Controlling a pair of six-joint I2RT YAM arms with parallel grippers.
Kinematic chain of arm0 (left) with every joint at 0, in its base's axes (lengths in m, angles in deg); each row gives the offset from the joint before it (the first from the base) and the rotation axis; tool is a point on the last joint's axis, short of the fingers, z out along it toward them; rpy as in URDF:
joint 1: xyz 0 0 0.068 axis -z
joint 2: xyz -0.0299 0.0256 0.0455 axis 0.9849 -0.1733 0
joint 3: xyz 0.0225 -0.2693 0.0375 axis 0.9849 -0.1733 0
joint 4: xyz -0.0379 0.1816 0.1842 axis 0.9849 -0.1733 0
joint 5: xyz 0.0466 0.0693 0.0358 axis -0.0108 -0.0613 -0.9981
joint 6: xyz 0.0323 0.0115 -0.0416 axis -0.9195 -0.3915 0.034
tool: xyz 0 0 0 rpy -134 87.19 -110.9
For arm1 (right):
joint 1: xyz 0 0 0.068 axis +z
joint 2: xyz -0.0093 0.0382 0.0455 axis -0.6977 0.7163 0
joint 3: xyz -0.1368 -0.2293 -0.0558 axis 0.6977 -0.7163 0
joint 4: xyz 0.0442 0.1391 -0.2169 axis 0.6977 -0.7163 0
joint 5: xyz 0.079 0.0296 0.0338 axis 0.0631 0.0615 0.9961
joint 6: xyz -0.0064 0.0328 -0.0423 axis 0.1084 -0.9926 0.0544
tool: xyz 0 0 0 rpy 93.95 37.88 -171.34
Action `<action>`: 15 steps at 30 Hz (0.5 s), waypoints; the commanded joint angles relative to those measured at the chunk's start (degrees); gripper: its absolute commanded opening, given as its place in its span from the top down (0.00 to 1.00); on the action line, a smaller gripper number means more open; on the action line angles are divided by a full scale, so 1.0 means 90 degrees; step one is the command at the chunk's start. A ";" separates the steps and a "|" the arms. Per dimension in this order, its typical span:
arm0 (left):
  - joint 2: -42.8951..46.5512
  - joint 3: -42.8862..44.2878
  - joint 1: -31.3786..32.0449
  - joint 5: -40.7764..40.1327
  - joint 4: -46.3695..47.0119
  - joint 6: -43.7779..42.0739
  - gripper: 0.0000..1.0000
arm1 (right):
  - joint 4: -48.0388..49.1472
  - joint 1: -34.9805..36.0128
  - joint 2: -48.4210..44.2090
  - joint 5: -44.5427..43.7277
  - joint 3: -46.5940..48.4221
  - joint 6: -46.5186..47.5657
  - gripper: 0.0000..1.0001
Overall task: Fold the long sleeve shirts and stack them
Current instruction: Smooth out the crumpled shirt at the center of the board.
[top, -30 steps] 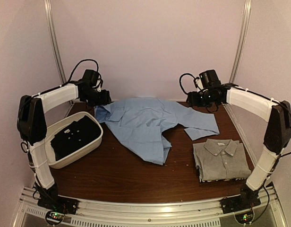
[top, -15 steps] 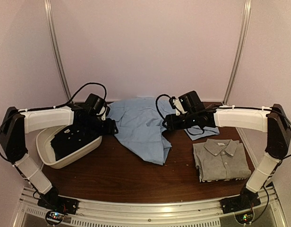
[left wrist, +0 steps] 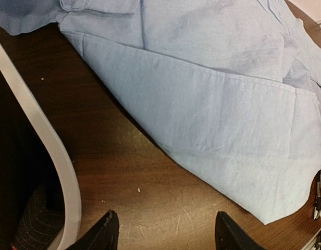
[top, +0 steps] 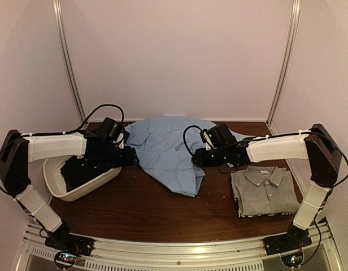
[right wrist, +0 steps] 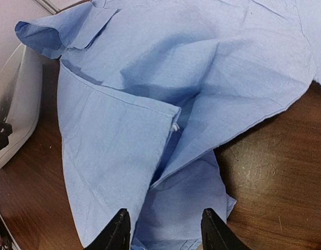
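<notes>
Closing the right tool (right wrist: pixel 163 229), spread apart like the left tool (left wrist: pixel 165 234), may pinch seemingly overlapped light blue shirt (top: pixel 162 149) layers, skewing the fold.

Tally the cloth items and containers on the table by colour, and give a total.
Light blue: 1, the light blue shirt, spread out
Grey: 1, the grey shirt, folded
Black: 1, the black clothing in the bin, piece count not clear
White: 1, the white bin
Black and white: 1, the patterned cloth under the grey shirt
Total: at least 5
</notes>
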 commanded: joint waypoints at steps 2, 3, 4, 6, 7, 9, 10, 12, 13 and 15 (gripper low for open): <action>-0.0122 -0.0040 -0.0027 -0.0102 0.0254 -0.0211 0.36 | 0.0478 -0.0018 -0.0289 -0.0478 -0.0440 -0.0515 0.54; -0.0122 -0.0048 -0.0027 -0.0101 0.0283 -0.0231 0.36 | 0.0499 -0.0034 -0.0322 -0.0515 -0.0508 -0.0540 0.54; -0.0136 -0.0049 -0.0027 -0.0090 0.0295 -0.0251 0.37 | 0.0501 -0.0040 -0.0336 -0.0506 -0.0545 -0.0553 0.54; -0.0193 -0.0041 -0.0027 -0.0016 0.0322 -0.0283 0.37 | 0.0522 -0.0003 -0.0342 -0.0333 -0.0547 -0.0483 0.55; -0.0207 -0.0031 -0.0027 0.0010 0.0345 -0.0295 0.37 | 0.0509 0.0027 -0.0338 -0.0295 -0.0537 -0.0481 0.55; -0.0239 -0.0023 -0.0027 0.0059 0.0386 -0.0308 0.37 | 0.0494 0.0159 -0.0377 -0.0302 -0.0542 -0.0508 0.55; -0.0244 -0.0016 -0.0027 0.0073 0.0392 -0.0308 0.37 | 0.0497 0.0242 -0.0419 -0.0339 -0.0565 -0.0515 0.55; -0.0257 0.0011 -0.0027 0.0117 0.0424 -0.0318 0.37 | 0.0501 0.0370 -0.0516 -0.0437 -0.0623 -0.0535 0.54; -0.0261 0.0017 -0.0027 0.0131 0.0434 -0.0323 0.37 | 0.0520 0.0415 -0.0558 -0.0438 -0.0653 -0.0540 0.53; -0.0274 0.0050 -0.0027 0.0153 0.0444 -0.0339 0.37 | 0.0534 0.0476 -0.0562 -0.0439 -0.0681 -0.0540 0.52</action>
